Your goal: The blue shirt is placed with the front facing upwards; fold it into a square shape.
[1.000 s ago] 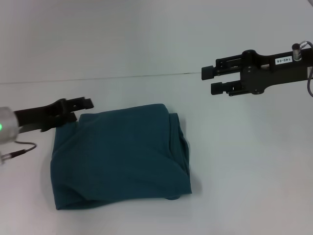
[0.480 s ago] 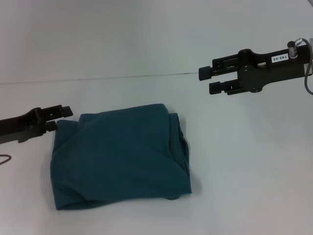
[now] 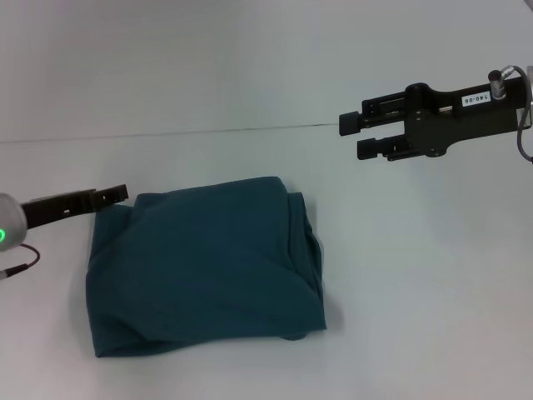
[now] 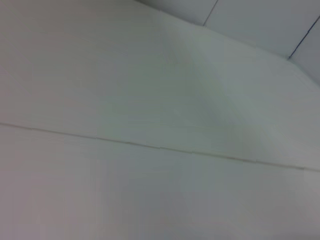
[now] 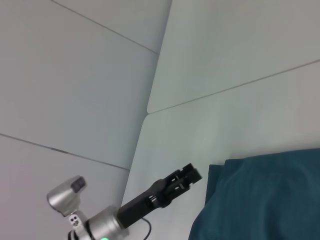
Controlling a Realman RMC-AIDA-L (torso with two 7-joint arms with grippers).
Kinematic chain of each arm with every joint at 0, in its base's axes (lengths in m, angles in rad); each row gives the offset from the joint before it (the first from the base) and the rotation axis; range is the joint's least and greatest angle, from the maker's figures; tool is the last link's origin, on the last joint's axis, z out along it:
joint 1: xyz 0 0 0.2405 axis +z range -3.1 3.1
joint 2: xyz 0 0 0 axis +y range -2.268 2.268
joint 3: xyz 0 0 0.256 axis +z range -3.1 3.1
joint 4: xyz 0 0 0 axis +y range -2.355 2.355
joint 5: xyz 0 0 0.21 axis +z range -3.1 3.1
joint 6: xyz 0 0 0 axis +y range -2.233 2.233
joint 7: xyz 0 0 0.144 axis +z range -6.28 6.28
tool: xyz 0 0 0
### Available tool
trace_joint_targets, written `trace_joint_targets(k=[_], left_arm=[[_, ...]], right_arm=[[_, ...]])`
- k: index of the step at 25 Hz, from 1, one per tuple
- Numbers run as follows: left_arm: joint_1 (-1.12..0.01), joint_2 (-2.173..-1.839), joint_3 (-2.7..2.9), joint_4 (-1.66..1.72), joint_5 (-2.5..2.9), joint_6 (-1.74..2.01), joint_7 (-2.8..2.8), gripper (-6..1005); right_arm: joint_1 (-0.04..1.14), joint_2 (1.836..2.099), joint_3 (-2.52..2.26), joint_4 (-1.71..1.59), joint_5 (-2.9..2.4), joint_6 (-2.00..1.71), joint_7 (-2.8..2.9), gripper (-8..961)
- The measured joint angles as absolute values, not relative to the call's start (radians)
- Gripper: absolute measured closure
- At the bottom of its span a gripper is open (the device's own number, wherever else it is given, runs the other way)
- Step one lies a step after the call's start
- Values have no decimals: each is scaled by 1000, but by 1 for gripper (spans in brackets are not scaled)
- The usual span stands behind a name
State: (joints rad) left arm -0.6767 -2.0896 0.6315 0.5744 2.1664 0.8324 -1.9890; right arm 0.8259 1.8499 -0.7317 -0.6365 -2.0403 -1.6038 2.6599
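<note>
- The blue shirt [image 3: 200, 267] lies folded into a thick, roughly square bundle on the white desk [image 3: 416, 283]. Only plain teal cloth shows; no print or neckline is visible on the upper side.
- In the right wrist view only a corner of the shirt is seen, and the rest is cut off by the picture edge.
- The left wrist view shows only a pale surface with a thin seam, and no fingers at all.
- The left gripper [image 3: 115, 193] is just beside the far left corner of the shirt. Its arm is cut off at the left edge. It looks thin from the head view, and I cannot tell how far its fingers are apart or whether they touch the cloth.
- The right gripper [image 3: 356, 136] hangs above the desk, well apart from the shirt, on its far right. Its two fingers [image 3: 352, 123] are parted with a clear gap and hold nothing.
</note>
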Motion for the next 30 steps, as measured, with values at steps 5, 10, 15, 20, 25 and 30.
trace_joint_targets(k=[5,10,15,20,25,30], left_arm=[[-693,-2095,722,551,2168,719,-1990,250],[-732,-2084,734,494,2178,674,-1989,251],[-752,-2080,735,465,2218,645,-2000,251],[-766,-2076,735,440,2230,609,-2001,252],[-769,-2075,736,438,2243,592,-2005,253],[-774,-2073,736,426,2255,579,-2013,253]], right_arm=[[827,1850,-732,-636,-2040,-1601,2660,280],[825,1850,-732,-637,-2040,-1601,2660,280],[821,1850,-729,-637,-2040,-1600,2660,280],[821,1850,-728,-637,-2040,-1601,2660,281],[821,1850,-725,-637,-2039,-1601,2660,281],[822,1850,-725,-637,-2037,-1602,2660,281]])
